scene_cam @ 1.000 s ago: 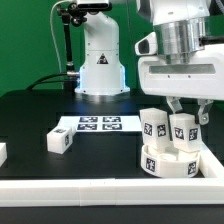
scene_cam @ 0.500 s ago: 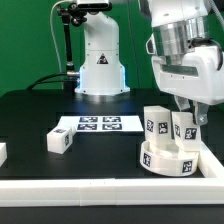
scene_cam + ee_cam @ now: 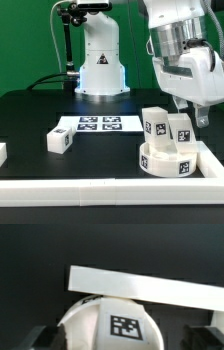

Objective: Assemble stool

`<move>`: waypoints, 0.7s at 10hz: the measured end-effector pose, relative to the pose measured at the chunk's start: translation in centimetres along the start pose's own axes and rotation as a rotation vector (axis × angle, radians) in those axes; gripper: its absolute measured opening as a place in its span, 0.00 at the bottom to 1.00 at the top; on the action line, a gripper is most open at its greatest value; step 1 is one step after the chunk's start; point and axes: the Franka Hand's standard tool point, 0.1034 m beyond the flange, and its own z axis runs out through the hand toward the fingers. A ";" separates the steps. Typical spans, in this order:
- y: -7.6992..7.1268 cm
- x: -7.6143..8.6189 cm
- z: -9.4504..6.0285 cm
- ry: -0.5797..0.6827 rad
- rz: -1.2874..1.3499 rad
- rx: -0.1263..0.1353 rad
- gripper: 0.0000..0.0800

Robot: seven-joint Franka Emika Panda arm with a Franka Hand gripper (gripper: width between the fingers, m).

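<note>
The round white seat point(image 3: 168, 161) lies at the exterior view's right, with two tagged legs standing on it: one point(image 3: 154, 124) and one point(image 3: 180, 130) beside it. A third leg point(image 3: 58, 141) lies loose on the black table to the left. My gripper point(image 3: 190, 112) hangs tilted just above and behind the right-hand leg, open and holding nothing. In the wrist view the seat point(image 3: 80, 322) and a tagged leg point(image 3: 125, 326) show between my dark fingertips point(image 3: 36, 339), which stand wide apart and clear of them.
The marker board point(image 3: 98, 124) lies mid-table. White border rails run along the front point(image 3: 100, 190) and right point(image 3: 213, 158); a rail also crosses the wrist view point(image 3: 150, 286). A small white piece point(image 3: 2, 152) sits at the left edge. The robot base point(image 3: 100, 65) stands behind.
My gripper has tilted in place, by the right-hand leg it straddled one second ago. The legs stay standing on the seat.
</note>
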 end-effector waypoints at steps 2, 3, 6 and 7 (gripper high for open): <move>-0.6 -0.1 -1.2 0.000 -0.087 0.020 0.78; -1.0 -0.1 -1.9 0.001 -0.156 0.032 0.80; -1.0 -0.1 -1.9 0.001 -0.234 0.035 0.81; -0.9 -0.2 -1.8 0.007 -0.356 0.025 0.81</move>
